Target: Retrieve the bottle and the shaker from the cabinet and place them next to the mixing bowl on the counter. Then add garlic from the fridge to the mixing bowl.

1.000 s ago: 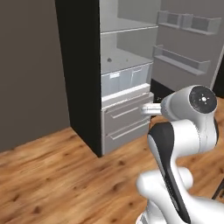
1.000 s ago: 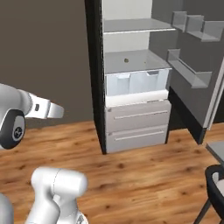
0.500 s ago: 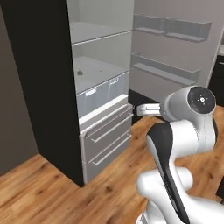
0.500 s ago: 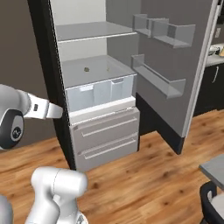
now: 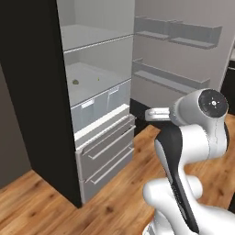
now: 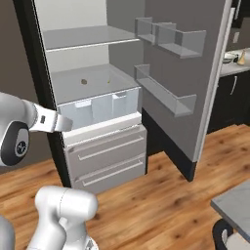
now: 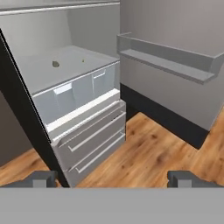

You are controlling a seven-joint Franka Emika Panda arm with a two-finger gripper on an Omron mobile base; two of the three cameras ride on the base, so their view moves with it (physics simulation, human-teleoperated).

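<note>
1. Fridge [image 5: 41,114] stands with its door [image 6: 190,88] swung wide, so the shelves lie exposed.
2. Garlic [image 5: 75,82], a small tan lump, sits alone on the middle shelf [image 6: 93,83] above the translucent drawers [image 7: 74,94].
3. Tool [image 7: 111,178] hangs well short of the shelf, fingers spread wide and empty, probably ready to reach in.

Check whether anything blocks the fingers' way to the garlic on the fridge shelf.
Nothing visible blocks it. The fridge door stands wide open, and the garlic lies in the open on the bare shelf above the translucent drawers. The gripper is open, well short of the fridge, with only floor below.
</note>
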